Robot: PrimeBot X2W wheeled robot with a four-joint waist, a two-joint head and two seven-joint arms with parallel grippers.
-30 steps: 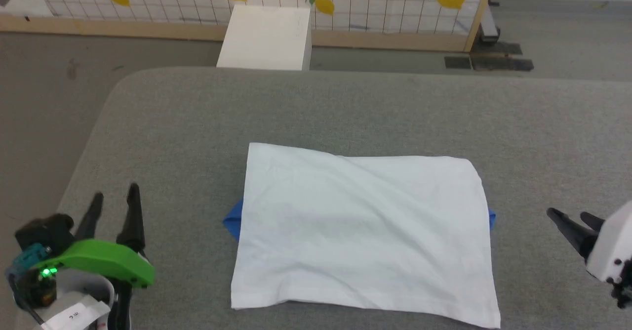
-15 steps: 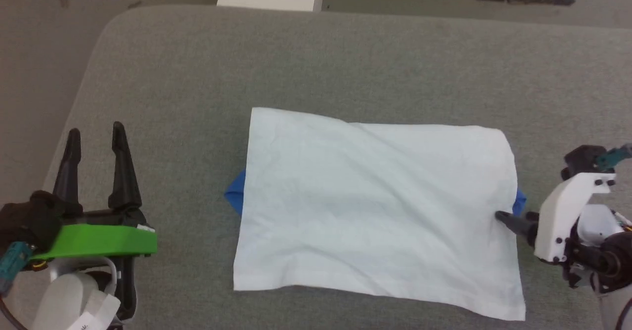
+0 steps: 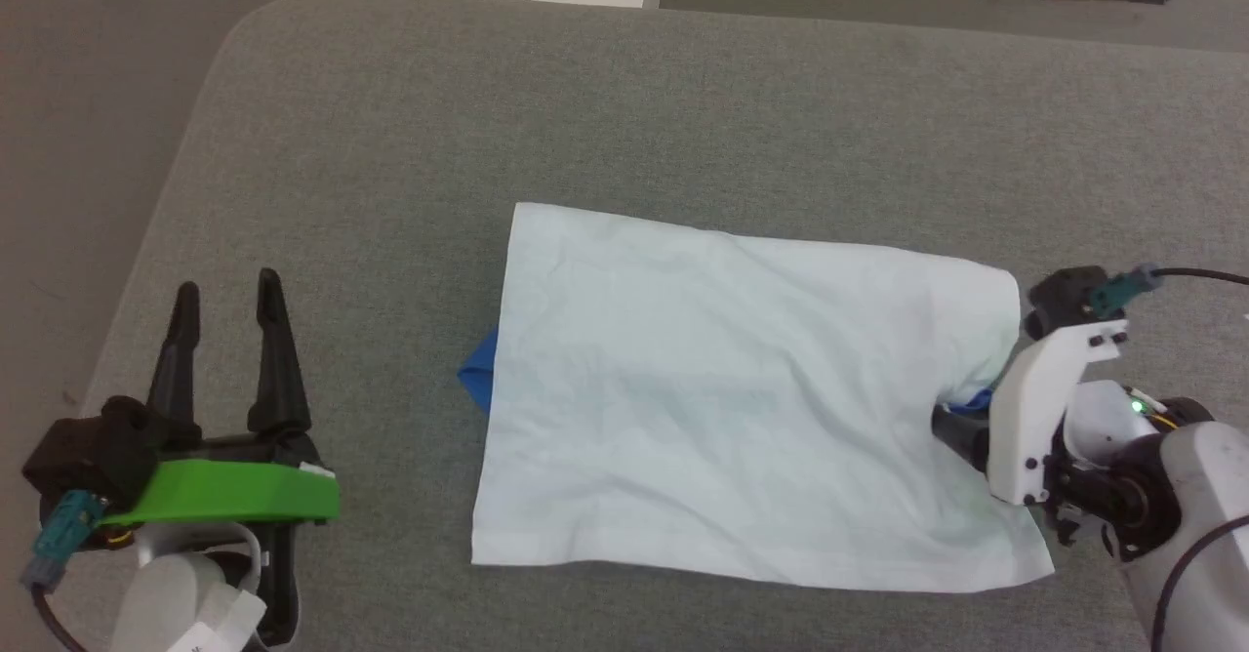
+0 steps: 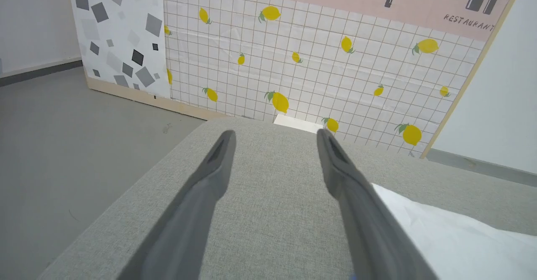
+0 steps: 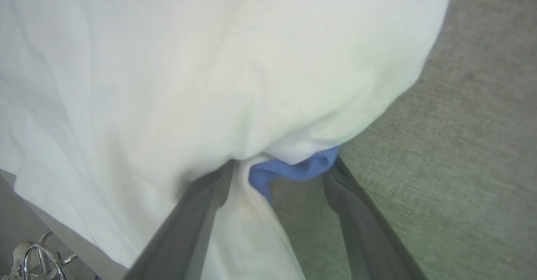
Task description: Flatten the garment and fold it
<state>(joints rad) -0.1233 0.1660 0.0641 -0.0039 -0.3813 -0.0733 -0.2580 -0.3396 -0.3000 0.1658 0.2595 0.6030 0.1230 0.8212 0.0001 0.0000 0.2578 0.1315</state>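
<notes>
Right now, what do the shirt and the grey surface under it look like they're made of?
The garment looks like soft, matte white cotton-like knit: it wrinkles and drapes, with blue showing at its edges. The grey surface looks like matte woven upholstery, probably padded: fine weave texture, rounded corner.

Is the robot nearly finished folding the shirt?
Pretty far along. Done: the garment lies flat as a white rectangle, blue sleeves tucked under. In hand: the open right gripper straddles the sleeve end at its right edge; the left gripper hovers open, apart. Left: probably one more fold.
</notes>
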